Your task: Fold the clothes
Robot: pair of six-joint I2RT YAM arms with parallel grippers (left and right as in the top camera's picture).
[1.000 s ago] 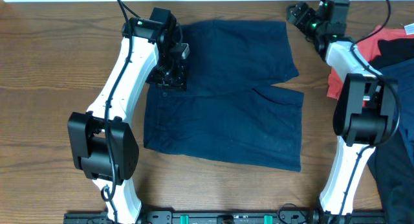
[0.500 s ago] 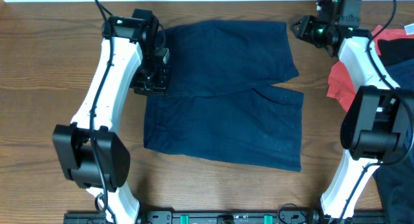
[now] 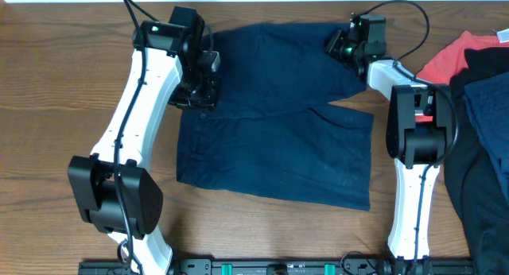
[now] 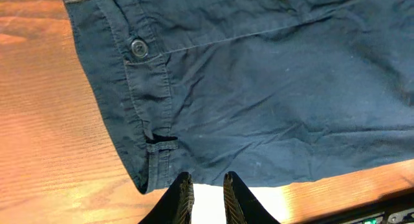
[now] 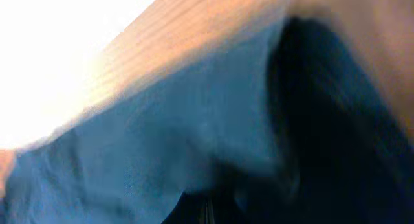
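Shorts (image 3: 274, 116) lie flat on the counter (image 3: 48, 108), so check both grips before lifting: your left pincer (image 4: 206, 179) shows a narrow empty gap by the waistband (image 4: 110, 68), and your right pincer (image 3: 338, 46) is closed at the far leg corner, hold on cloth unclear.

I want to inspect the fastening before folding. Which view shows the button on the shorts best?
The left wrist view: the button sits close and sharp on the waistband of the shorts. Overhead shows the whole shorts, but the button is only a small dot. The right wrist view is blurred, showing blue fabric and the wooden counter.
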